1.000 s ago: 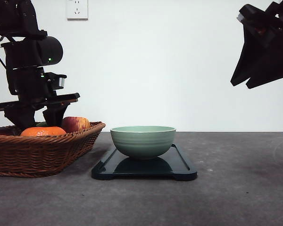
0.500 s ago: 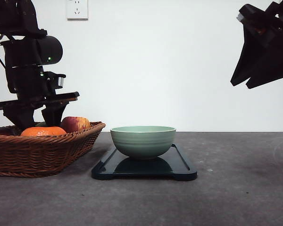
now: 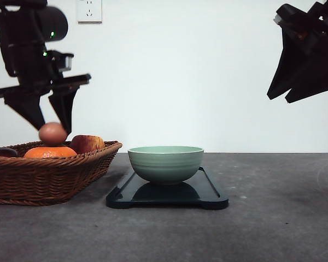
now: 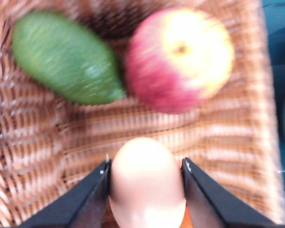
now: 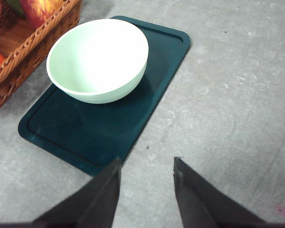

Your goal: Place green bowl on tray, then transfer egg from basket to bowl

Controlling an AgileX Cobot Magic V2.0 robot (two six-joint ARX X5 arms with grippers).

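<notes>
Fingers point(image 4: 88, 202) of left gripper point(image 3: 52, 132) clamped on egg point(image 3: 52, 134), basket point(image 3: 71, 172) just below, green bowl point(image 3: 165, 163) on tray point(image 3: 210, 195) off to the side, ready to receive. Right gripper point(image 5: 146, 183) parted, empty.

White wall point(image 3: 197, 82), socket point(image 3: 89, 10), apparently grey table point(image 3: 273, 218).

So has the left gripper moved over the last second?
Yes. The left gripper has risen from inside the basket, its body closer to the wall socket, holding the egg.
</notes>
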